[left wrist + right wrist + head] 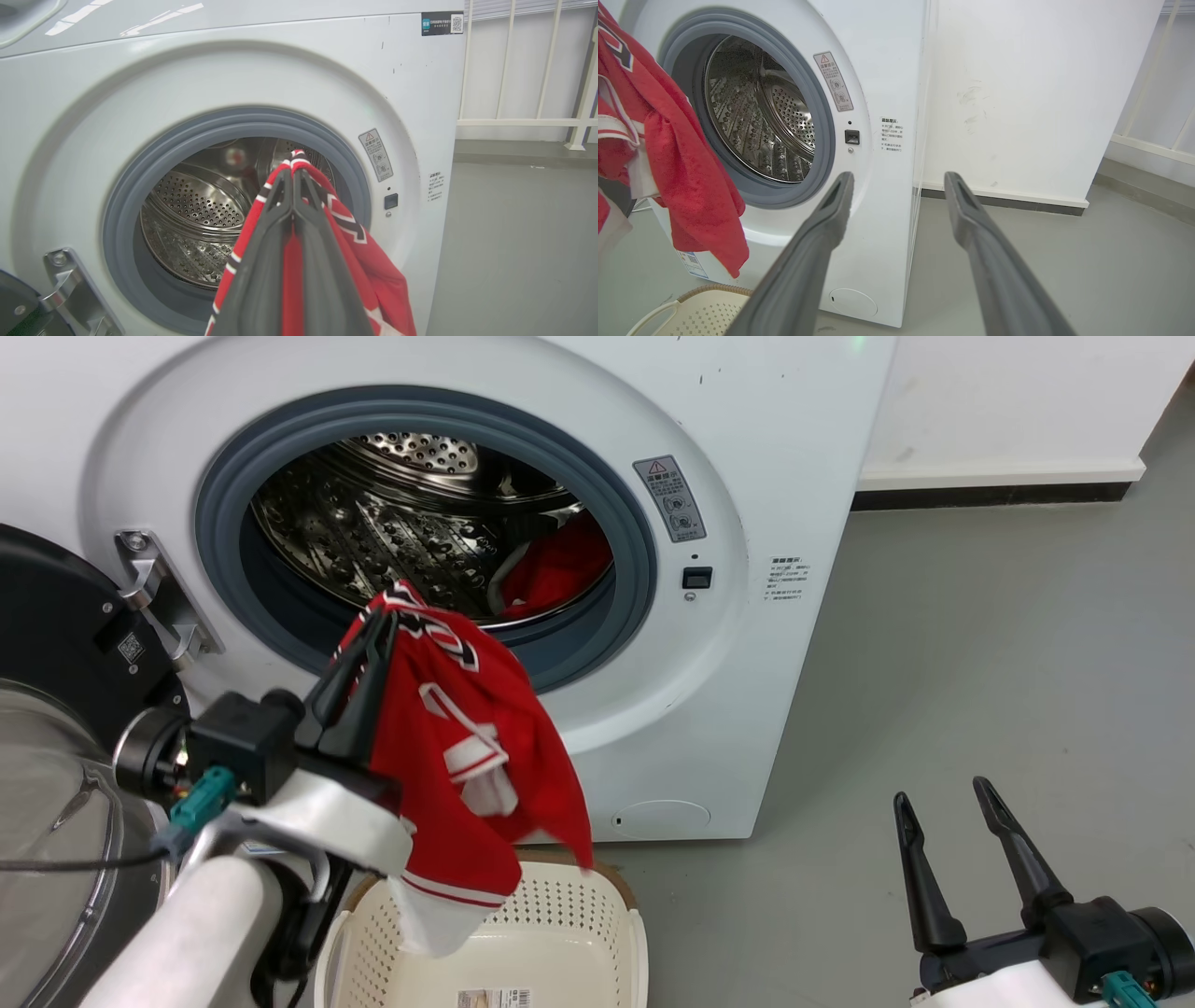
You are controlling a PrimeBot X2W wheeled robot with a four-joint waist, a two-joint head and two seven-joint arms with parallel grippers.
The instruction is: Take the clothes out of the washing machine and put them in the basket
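The washer [775, 476] stands open, a red garment [560, 569] in its drum [373, 532]. The basket [579, 905] sits before it. The jersey [467, 747] hangs over the basket, clamped in the left claw [381, 619]. The right claw [941, 791] is apart.

The left gripper [293, 175] had its two long dark fingers [261, 280] pressed together on a red fabric jersey [373, 275], whose black-and-white striped trim folded over the fingertips. The cloth hung down both sides of the fingers (more to the right, where part of a black, white-outlined figure showed). Behind stood the large white front-loading washing machine [233, 70], its round grey rubber gasket [135, 186] ringing the shiny perforated steel drum [196, 205]. A metal door hinge [65, 289] sat at lower left, and a warning sticker [375, 154] was to the right of the porthole. Grey floor [514, 242] lay beside the machine.
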